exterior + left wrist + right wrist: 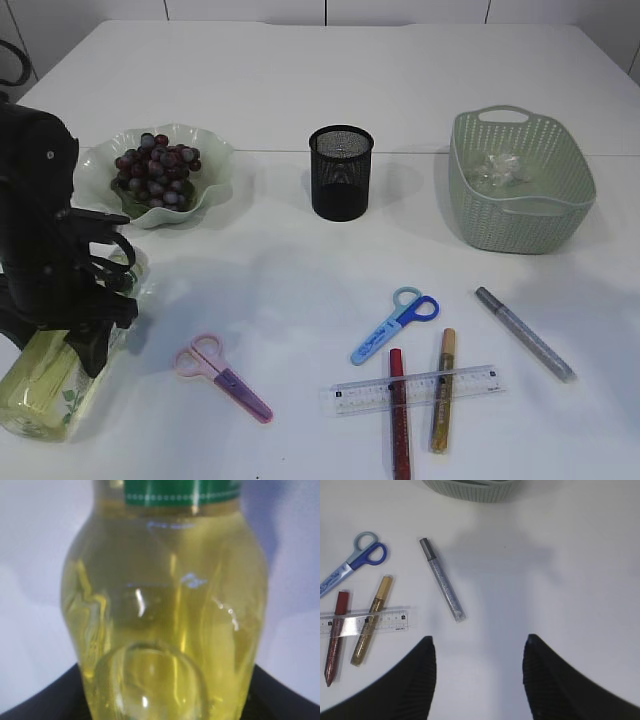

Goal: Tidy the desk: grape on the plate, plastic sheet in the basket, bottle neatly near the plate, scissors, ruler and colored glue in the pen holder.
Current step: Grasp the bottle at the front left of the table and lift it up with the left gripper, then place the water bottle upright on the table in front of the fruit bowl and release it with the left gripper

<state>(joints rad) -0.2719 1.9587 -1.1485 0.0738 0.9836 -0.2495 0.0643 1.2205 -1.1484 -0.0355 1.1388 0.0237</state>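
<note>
A bottle (45, 385) of yellow liquid lies at the table's front left, and my left gripper (90, 335) is shut on it. In the left wrist view the bottle (165, 605) fills the frame, with dark fingers (30, 707) against its sides. Grapes (157, 170) sit on the green plate (215, 160). A crumpled plastic sheet (497, 170) lies in the basket (520, 215). Blue scissors (395, 325), pink scissors (222, 376), a ruler (415, 389) and red (399, 415), gold (442, 392) and silver (524, 333) glue pens lie in front of the black pen holder (341, 172). My right gripper (479, 645) hangs open over bare table, right of the silver pen (442, 580).
The ruler rests across the red and gold pens. The table top runs on below the bottle and the pens. The right arm is outside the exterior view.
</note>
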